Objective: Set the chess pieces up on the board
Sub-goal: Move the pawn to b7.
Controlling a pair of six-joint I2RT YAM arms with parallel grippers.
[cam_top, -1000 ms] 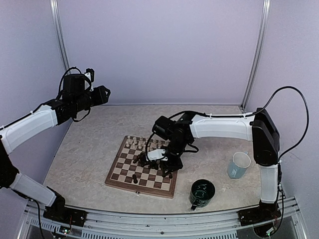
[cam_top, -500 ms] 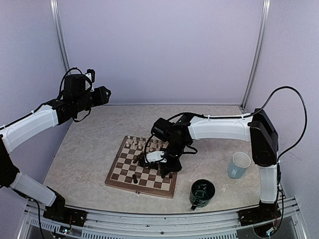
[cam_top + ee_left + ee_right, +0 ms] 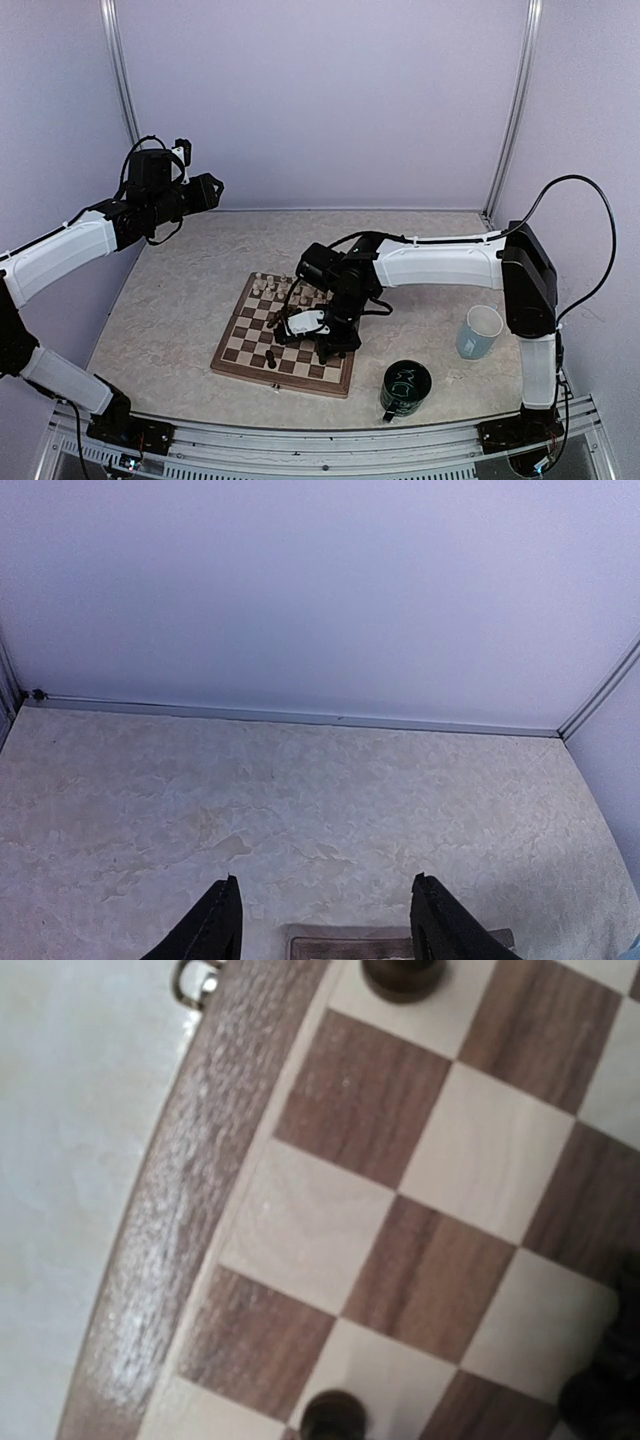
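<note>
Technician: Since the earlier frame the right arm has swung toward the lower left; the right gripper (image 3: 323, 345) now sits low over the near rows of the brown-and-cream checked wooden chessboard (image 3: 228, 360).
Operator: Jaw state?
Technician: Right jaws closed; whether on a piece cannot be told. Left gripper (image 3: 325, 925), upper left, stands open and empty.
Operator: Step?
Technician: Probably placing or picking a dark brown turned chess piece (image 3: 270, 358), near the gripper's left. Next: open the right jaws, then move away.
</note>
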